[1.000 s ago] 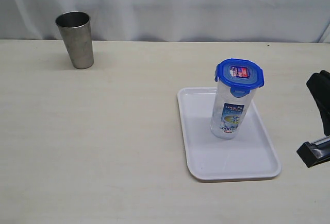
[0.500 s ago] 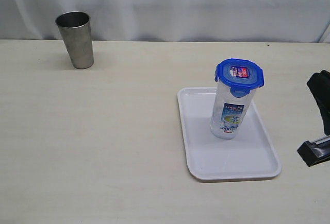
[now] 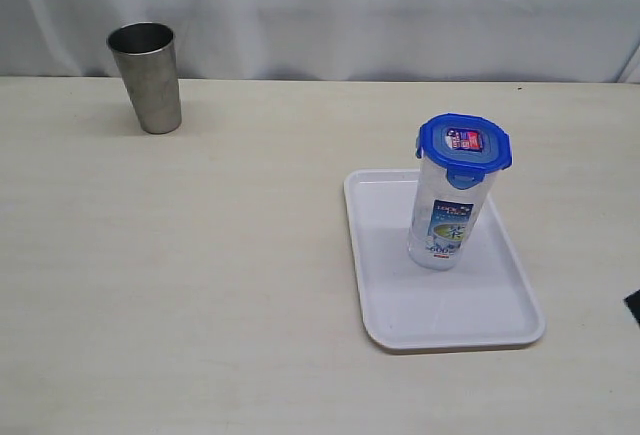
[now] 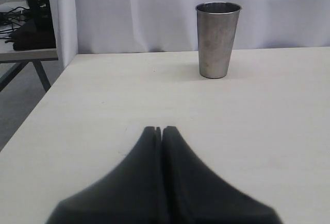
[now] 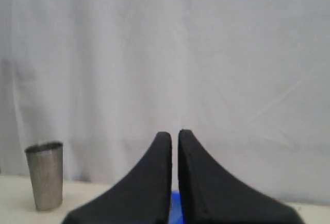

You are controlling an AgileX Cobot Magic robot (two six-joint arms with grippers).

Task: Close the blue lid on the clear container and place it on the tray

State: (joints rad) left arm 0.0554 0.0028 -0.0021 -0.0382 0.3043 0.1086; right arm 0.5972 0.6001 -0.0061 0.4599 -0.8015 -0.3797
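The clear container point(image 3: 445, 217) stands upright on the white tray point(image 3: 400, 305), with the blue lid point(image 3: 464, 143) seated on its top. Neither gripper touches it. In the exterior view only a dark corner of the right arm point(image 3: 634, 306) shows at the right edge. My left gripper point(image 4: 162, 129) is shut and empty, low over bare table. My right gripper point(image 5: 175, 134) is shut on nothing, raised and facing the curtain; a sliver of the blue lid point(image 5: 176, 208) shows between its fingers, farther off.
A tapered steel cup point(image 3: 147, 77) stands at the back left of the table; both wrist views also catch the cup point(image 4: 217, 38) point(image 5: 46, 182). A white curtain hangs behind the table. The table's left edge point(image 4: 36, 108) drops to the floor.
The right arm has drawn back to the right, almost out of the exterior view. The container, lid and tray have not moved.
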